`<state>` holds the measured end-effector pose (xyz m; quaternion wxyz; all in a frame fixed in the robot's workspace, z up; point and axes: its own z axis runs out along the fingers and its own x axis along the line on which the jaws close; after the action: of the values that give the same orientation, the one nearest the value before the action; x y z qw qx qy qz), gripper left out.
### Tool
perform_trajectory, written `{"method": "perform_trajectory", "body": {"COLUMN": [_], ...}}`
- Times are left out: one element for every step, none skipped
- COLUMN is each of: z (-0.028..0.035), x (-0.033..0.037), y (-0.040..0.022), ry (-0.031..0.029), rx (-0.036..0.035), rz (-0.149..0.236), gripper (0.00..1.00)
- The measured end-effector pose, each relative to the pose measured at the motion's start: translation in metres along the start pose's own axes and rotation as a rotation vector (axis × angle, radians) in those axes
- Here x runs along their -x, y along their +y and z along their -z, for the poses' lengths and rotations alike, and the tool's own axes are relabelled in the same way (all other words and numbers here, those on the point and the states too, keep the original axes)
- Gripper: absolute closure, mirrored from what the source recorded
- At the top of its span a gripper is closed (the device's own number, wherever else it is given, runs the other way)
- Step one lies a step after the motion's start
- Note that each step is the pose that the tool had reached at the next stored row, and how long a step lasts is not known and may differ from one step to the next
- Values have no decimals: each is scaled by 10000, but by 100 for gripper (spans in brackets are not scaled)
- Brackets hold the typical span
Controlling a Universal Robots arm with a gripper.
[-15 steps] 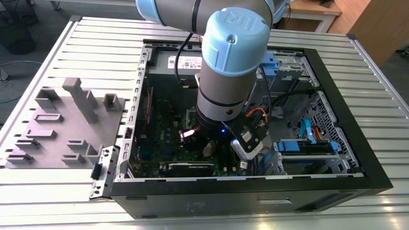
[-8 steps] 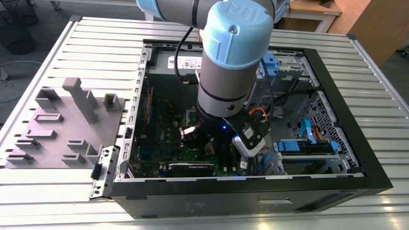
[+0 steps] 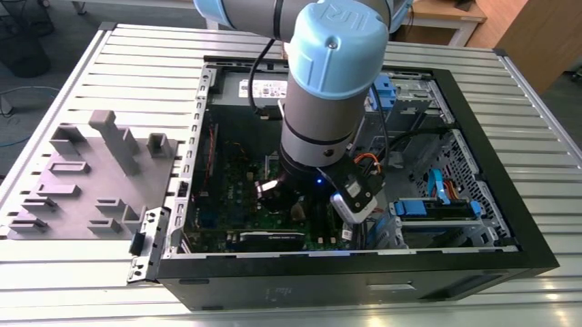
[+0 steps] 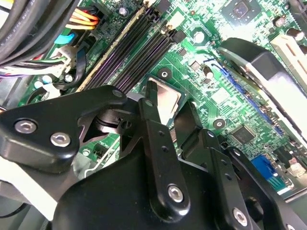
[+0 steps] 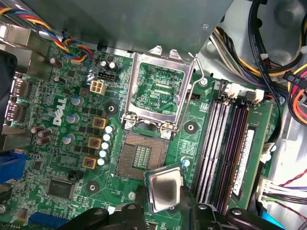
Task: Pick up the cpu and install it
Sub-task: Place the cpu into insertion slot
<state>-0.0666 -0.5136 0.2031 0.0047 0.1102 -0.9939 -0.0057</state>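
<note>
Well inside the computer case (image 3: 272, 293), the gripper (image 4: 170, 103) holds the cpu (image 5: 165, 191) by two opposite edges, its fingers (image 4: 154, 129) drawn narrow on it. The cpu hangs over the green board (image 5: 57, 158), just beside the bare socket (image 5: 139, 155), at the socket's corner nearest the memory slots (image 5: 225, 143). Whether it touches the board is hard to tell.

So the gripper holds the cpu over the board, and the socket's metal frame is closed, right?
Not quite: the frame is swung open, leaving the socket bare, as the first wrist view shows. The gripper does hold the cpu over the board.
</note>
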Motion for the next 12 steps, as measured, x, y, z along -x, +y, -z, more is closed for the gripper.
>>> {"method": "perform_trajectory", "body": {"z": [-1, -2, -3, -6, -9, -12, -13, -15, -15, -16, -16, -17], "x": [1, 1, 1, 1, 1, 1, 2, 3, 3, 4, 5, 5], "y": [1, 1, 2, 2, 2, 2, 3, 9, 12, 15, 17, 18], "ry": [0, 2, 3, 5, 5, 7, 9, 9, 7, 0, -6, -6], "rx": [0, -3, -4, -4, -3, -4, -6, -6, 5, 29, 48, 50], "rz": [32, 97, 208, 339, 468, 582, 671, 733, 760, 772, 774, 775], "gripper": [59, 59, 59, 59, 59, 59, 59, 59, 59, 59, 59, 59]}}
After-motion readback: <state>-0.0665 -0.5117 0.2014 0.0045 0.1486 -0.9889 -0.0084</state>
